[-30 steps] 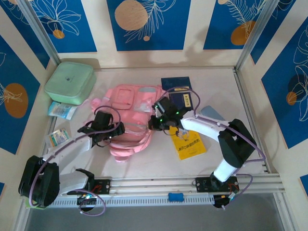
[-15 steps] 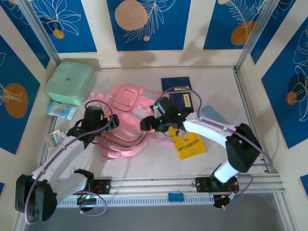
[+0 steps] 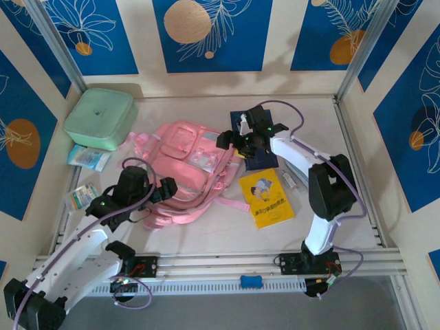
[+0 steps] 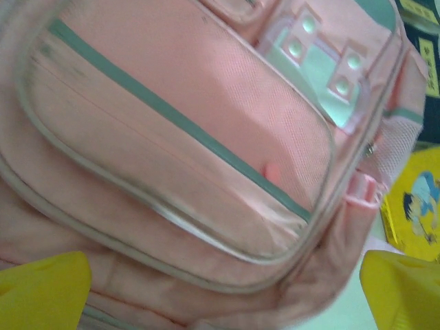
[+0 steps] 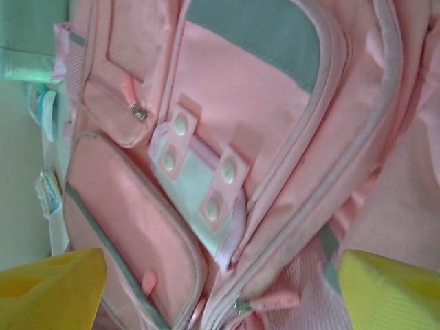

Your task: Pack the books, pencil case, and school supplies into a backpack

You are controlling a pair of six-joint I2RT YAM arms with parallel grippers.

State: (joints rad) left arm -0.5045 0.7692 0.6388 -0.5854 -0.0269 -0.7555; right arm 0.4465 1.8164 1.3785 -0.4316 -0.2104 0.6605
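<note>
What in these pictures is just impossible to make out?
- Navy books: top view, the right arm covers most of them.
- Backpack: every view, its own fabric hides any contents.
- Packets near the table's left edge: top view, print too small to read.
- Yellow book: left wrist view, cut by the frame's right edge, blurred.

No text is legible to us. The yellow book carries a dark line of print below its cartoon, too small to read. The green box has a small dark mark on its lid, illegible. Print on the packets at left: blurred.
</note>
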